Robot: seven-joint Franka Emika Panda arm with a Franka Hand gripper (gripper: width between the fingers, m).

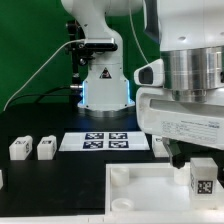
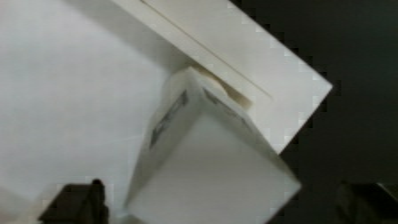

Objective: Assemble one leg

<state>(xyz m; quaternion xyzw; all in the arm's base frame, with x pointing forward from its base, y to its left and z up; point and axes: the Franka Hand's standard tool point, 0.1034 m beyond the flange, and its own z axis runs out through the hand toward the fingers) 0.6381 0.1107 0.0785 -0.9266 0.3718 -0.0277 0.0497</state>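
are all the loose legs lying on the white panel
No: two legs sit on the black table at the exterior view's left, apart from the panel; only one tagged leg is over it.

the leg (upright) stands over the white panel.

We see the leg, a small white block with a tag facing us, upright over the exterior view's right, not held in the pincer.

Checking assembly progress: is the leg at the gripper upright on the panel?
Upright: the leg stands tag-face outward at the white panel's corner. Whether it's seated, cannot tell.
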